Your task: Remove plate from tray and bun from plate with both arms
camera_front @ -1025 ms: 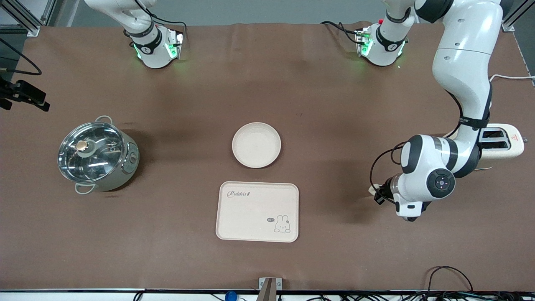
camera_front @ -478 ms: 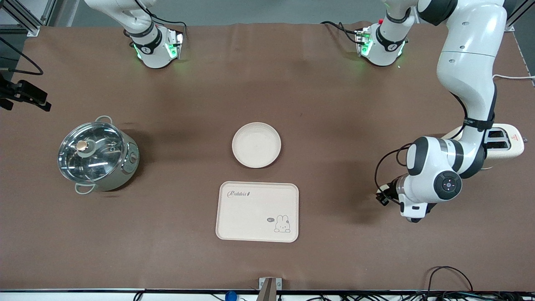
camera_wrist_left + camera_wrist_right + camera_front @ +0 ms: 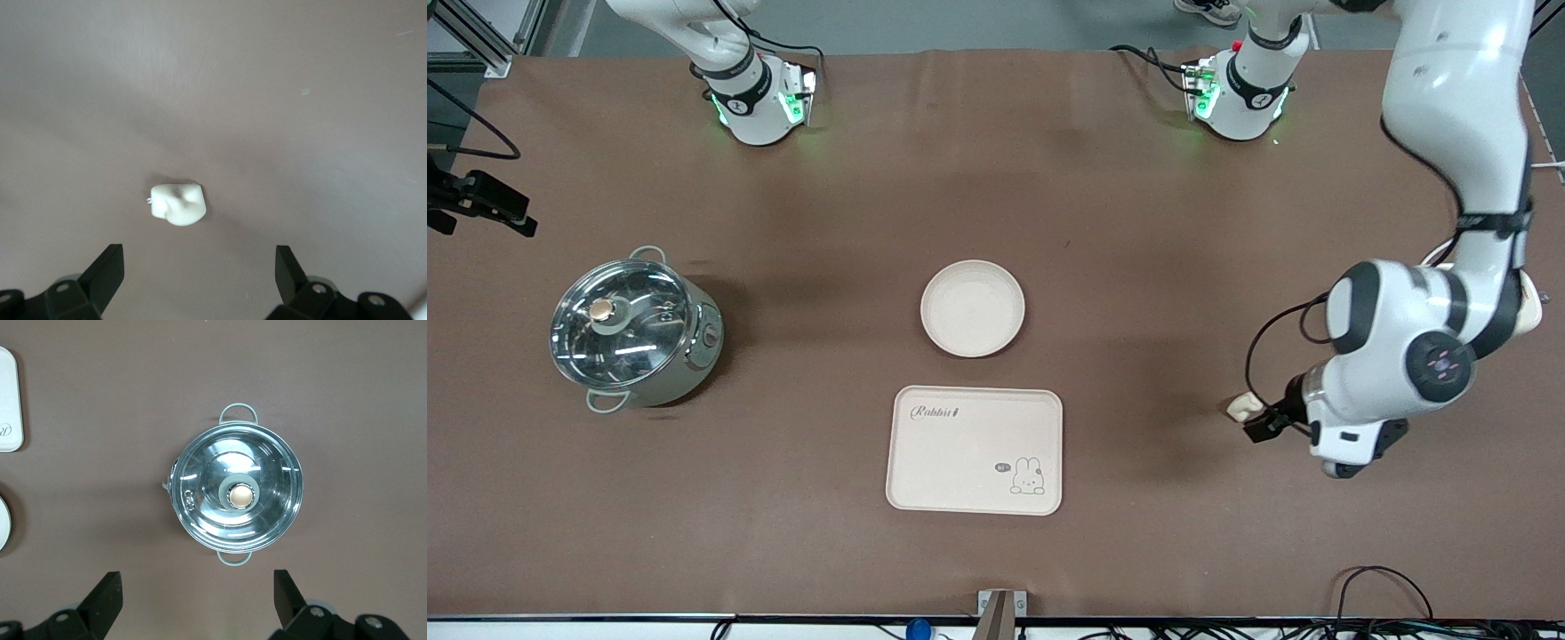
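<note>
The plate sits on the table mid-way between the arms, just farther from the front camera than the tray. The bun lies on the brown table toward the left arm's end; it also shows in the left wrist view. My left gripper hangs over the table right beside the bun. In the left wrist view it is open and empty, and the bun is outside its fingers. My right gripper is open and empty, high over the pot, and at the left edge of the front view.
A steel pot with a glass lid stands toward the right arm's end. A cream tray with a rabbit drawing lies nearer to the front camera than the plate. A cream toaster is mostly hidden by the left arm.
The left arm has swung toward its own end of the table. The bun now shows more fully beside its gripper. Plate, tray and pot have not moved.
</note>
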Motion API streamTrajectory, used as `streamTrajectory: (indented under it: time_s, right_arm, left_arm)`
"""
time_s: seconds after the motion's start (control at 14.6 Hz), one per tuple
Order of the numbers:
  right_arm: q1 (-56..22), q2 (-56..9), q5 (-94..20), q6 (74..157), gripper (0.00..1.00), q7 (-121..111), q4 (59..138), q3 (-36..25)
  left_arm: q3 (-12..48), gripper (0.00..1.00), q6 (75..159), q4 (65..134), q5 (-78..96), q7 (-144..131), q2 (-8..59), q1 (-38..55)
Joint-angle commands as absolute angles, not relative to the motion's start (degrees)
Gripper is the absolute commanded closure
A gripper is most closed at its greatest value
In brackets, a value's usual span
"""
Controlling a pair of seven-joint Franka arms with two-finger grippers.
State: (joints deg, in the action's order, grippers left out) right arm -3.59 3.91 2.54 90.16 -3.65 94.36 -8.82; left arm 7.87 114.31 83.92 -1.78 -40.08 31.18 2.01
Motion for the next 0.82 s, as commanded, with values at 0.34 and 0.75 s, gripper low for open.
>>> streamTrajectory:
  time_s: [0.34,0.75]
  right_arm:
    - [-4.22,4.04,2.99,90.35,0.00,-2.90,94.31,-8.88]
    - [-4.22,4.04,2.99,90.26,0.00,-2.90,94.31,-8.88]
  left_arm:
    - [8.61,0.00,96.17,85.69,-2.37,-16.38,7.93,0.18]
    - [8.00,0.00,89.47,86.13,-2.11,-4.59,1.41,-0.44]
